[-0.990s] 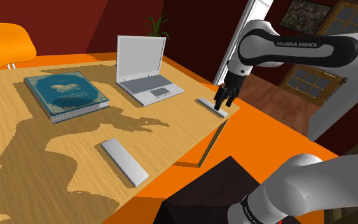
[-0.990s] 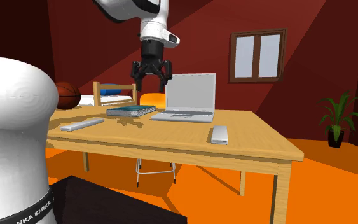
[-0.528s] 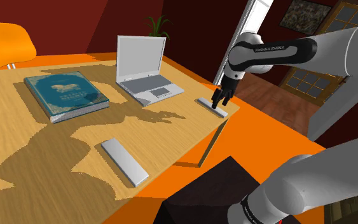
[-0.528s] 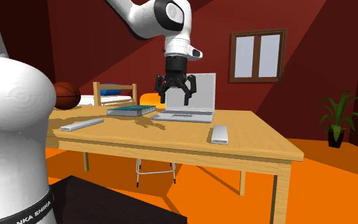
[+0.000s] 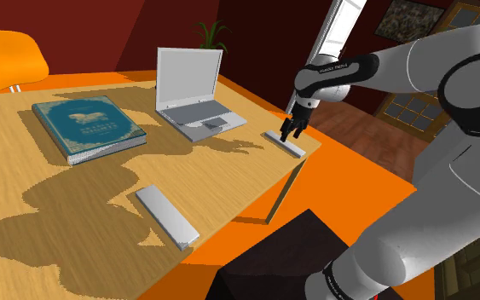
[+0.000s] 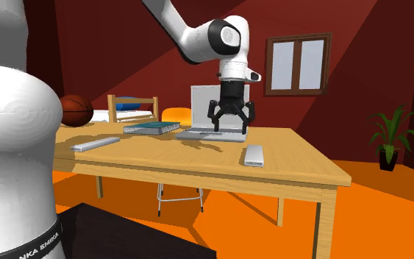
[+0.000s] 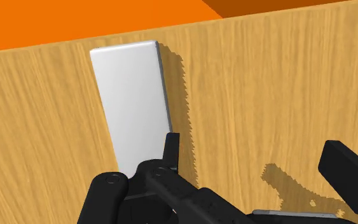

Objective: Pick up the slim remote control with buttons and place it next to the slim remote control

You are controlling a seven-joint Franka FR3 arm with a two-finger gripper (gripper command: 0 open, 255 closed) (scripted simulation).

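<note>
approach | we swung the end effector (image 5: pixel 290 132) in from the laptop (image 5: pixel 197 111) side and lowered it over the pale slim remote (image 5: pixel 284 143) | fingers apart, empty | remote flat at surface (image 5: pixel 76 196) corner, off-centre under one finger | ungrasped; second remote (image 5: pixel 167 215) well apart

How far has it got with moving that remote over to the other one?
Nothing done yet: the corner remote lies on the table, apart from the other remote. In hand: the open end effector hovers over the corner remote, not gripping it. Left: grasp, lift, carry and set down beside the other remote.
</note>
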